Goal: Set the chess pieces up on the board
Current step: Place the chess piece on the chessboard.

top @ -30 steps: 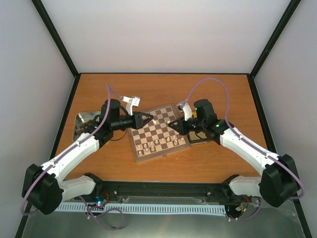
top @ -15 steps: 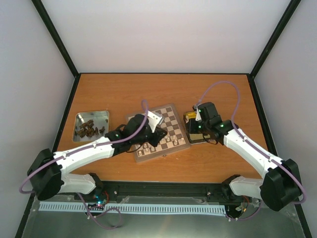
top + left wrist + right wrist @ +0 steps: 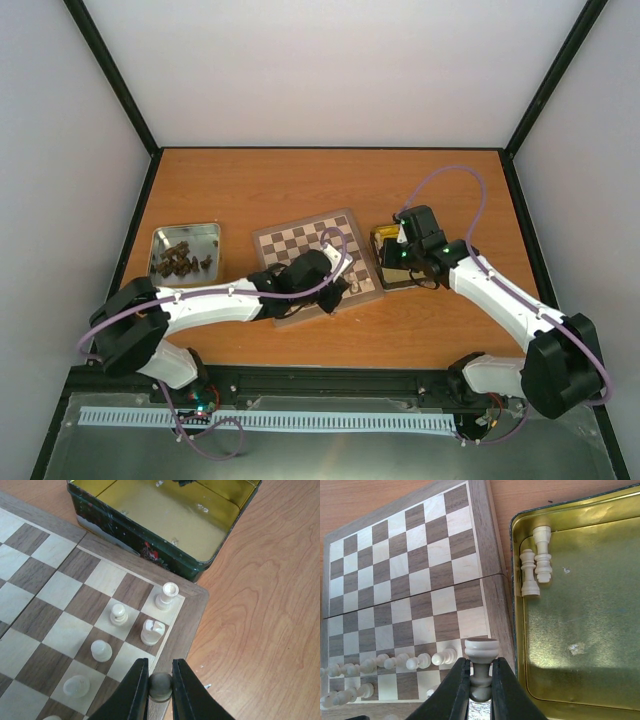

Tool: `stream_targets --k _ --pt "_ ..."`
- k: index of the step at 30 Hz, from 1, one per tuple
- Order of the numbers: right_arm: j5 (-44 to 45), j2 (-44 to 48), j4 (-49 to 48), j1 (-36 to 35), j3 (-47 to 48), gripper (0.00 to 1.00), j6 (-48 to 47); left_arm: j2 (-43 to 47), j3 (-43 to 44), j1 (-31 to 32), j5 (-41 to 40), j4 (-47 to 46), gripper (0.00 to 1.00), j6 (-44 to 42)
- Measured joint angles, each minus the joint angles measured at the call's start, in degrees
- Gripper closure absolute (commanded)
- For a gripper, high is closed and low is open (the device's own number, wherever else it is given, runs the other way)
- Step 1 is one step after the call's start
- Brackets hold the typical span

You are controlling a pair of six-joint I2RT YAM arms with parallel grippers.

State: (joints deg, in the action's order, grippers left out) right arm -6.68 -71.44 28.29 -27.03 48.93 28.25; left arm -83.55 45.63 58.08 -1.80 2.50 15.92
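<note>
Orange wooden tabletop (image 3: 320, 190) | left gripper (image 3: 160, 677) clamped on round-headed pawn (image 3: 160, 687) over near-right corner of checkered wooden chessboard (image 3: 300, 242) | right gripper (image 3: 480, 669) pinches cream piece (image 3: 481, 649), long axis along fingers; board left of my jaws, square gold tin (image 3: 570, 630) right.

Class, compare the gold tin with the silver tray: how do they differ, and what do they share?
The gold tin lies right of the board; the silver tray lies left of it. The tin has dark green outer walls; the tray is plain metal. The tin holds two cream pieces lying down; the tray holds dark brown pieces. Both are open-topped and sit on the table.
</note>
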Motion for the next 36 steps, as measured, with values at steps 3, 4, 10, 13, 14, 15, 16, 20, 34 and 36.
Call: stream_targets --k 3,4,10,13,14,15,16,20,34,36 --pt "-0.33 -0.28 0.02 0.0 0.0 0.97 0.13 -1.09 0.04 0.02 0.09 -1.64 0.98 0.0" --pt "-0.46 -0.35 0.02 0.0 0.0 0.97 0.13 -1.57 0.07 0.04 0.09 -1.92 0.98 0.0" --pt "-1.14 -0.76 0.11 0.0 0.31 0.97 0.13 -4.37 0.07 0.09 -0.63 -3.13 0.97 -0.02" --pt "-1.38 -0.92 0.22 0.0 0.55 0.97 0.11 -4.52 -0.28 0.09 -1.27 -4.57 0.97 -0.04" --pt "-1.49 -0.94 0.24 0.0 0.55 0.97 0.13 -4.52 -0.55 0.11 -1.53 -5.4 0.97 -0.04" --pt "-1.53 -0.96 0.24 0.0 0.55 0.97 0.13 -4.52 -0.81 0.11 -1.7 -6.05 0.97 -0.07" --pt "-1.57 -0.96 0.26 0.0 0.55 0.96 0.13 -4.52 -1.16 0.11 -1.92 -6.78 0.97 -0.07" --pt "-1.7 -0.96 0.31 0.0 0.55 0.97 0.13 -5.03 -2.08 0.11 -2.93 -8.41 0.96 -0.13" --pt "-1.7 -0.96 0.63 0.0 0.55 0.97 0.13 -7.56 -3.3 0.11 -4.09 -10.49 0.9 -0.24" --pt "-1.73 -0.96 0.66 0.0 0.55 0.97 0.13 -7.67 -3.3 0.11 -4.11 -10.62 0.86 -0.24"
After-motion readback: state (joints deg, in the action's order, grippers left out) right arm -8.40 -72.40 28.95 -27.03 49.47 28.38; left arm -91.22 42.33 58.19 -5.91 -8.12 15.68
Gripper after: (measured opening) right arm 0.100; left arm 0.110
